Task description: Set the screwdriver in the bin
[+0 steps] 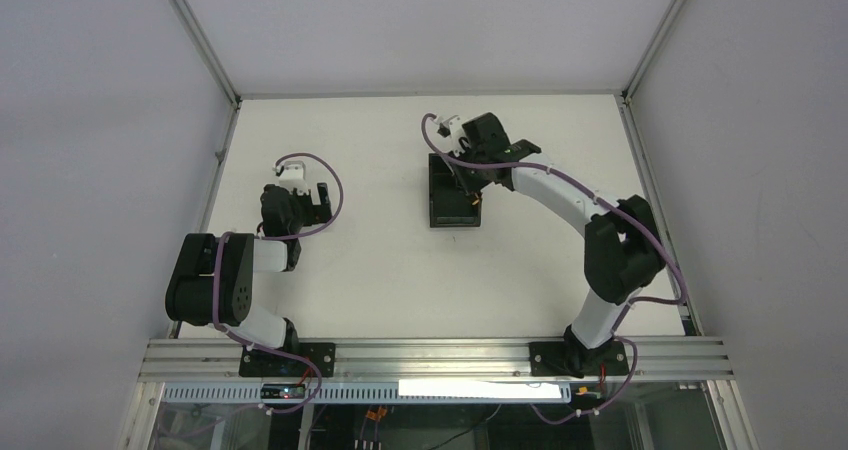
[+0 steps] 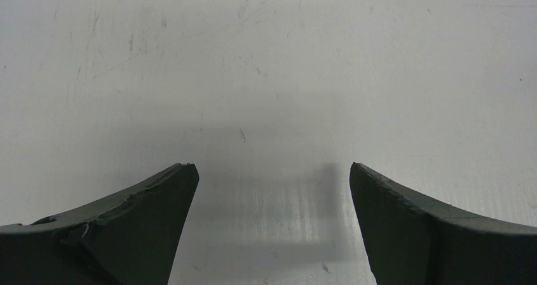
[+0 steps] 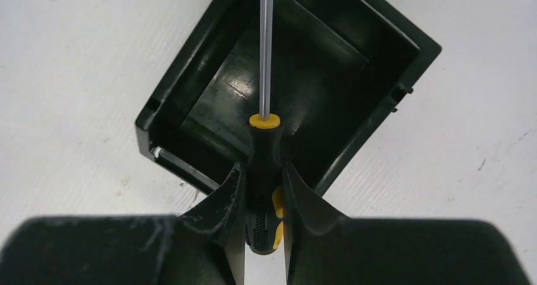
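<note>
The screwdriver has a black handle with yellow trim and a thin metal shaft. My right gripper is shut on its handle and holds it over the bin, a small black open-topped box; the shaft points across the bin's inside. In the top view the right gripper sits over the bin at the table's middle back, with a speck of the screwdriver's yellow showing. My left gripper is open and empty above bare table, at the left in the top view.
The white table is walled by grey panels on three sides with metal frame rails. The left arm is folded near the left edge. An aluminium rail runs along the near edge.
</note>
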`<state>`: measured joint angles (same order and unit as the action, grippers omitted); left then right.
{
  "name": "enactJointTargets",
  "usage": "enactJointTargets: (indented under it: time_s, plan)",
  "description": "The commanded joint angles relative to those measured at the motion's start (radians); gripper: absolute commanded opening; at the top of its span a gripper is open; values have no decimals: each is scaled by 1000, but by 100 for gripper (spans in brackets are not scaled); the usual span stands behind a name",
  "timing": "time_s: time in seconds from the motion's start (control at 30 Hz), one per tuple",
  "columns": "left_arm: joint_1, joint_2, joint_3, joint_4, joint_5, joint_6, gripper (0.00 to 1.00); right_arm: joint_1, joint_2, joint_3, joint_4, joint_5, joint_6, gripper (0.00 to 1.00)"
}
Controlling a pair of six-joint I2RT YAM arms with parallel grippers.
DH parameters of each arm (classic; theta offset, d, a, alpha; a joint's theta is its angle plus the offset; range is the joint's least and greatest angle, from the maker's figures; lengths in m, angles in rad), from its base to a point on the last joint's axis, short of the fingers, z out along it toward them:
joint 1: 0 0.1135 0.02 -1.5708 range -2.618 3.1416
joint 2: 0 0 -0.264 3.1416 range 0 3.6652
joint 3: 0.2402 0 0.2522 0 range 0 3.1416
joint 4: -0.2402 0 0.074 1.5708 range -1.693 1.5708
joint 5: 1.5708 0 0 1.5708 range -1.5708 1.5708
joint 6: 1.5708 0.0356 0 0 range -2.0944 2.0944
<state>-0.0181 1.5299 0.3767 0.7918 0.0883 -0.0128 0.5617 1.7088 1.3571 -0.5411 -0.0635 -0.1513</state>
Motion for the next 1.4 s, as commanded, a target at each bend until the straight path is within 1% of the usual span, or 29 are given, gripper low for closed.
enactJointTargets:
  time_s: [0.0,0.1,0.2,0.3,0.37,0.5,0.57,0.6,0.67,0.77,0.87,0.9,0.93,1.03,1.13,1.23,1.37]
  plan:
    - [0,-21,-1,27,4,-1,99,12,42,-1,101,47,21,9]
    - [0,-21,0,27,3,-1,99,12,79,-13,118,53,3,12]
    - [0,-20,-1,27,4,-1,99,12,102,-12,117,56,6,19]
    - [0,-21,-1,27,3,-1,99,13,98,-11,122,53,15,35]
    - [0,-20,-1,27,4,-1,99,17,87,-5,121,48,23,42]
    - [0,-20,-1,27,3,-1,99,29,48,16,112,37,37,47]
    - [0,-21,-1,27,4,-1,99,37,18,26,111,46,55,48]
    - [0,-22,-1,28,4,-1,99,38,0,30,111,54,70,49]
    - [0,-21,-1,27,4,-1,99,38,-40,38,110,108,111,53]
    - [0,-21,-1,28,4,-1,99,33,-109,36,84,214,149,70]
    - [0,-21,-1,28,5,-1,99,1,-177,10,68,266,209,86]
    - [0,-21,-1,27,4,-1,99,-21,-198,-2,59,269,231,96]
    - [0,-20,-1,28,4,-2,99,-49,-217,-12,48,274,251,99]
    - [0,-21,-1,28,3,-1,99,-164,-260,-50,3,264,311,99]
    - [0,-20,-1,27,4,-1,99,-324,-294,-101,-22,215,363,99]
    - [0,-21,-1,27,4,-1,99,-454,-307,-142,-50,209,390,99]
    - [0,-21,-1,27,4,-1,99,-553,-302,-172,-65,266,395,99]
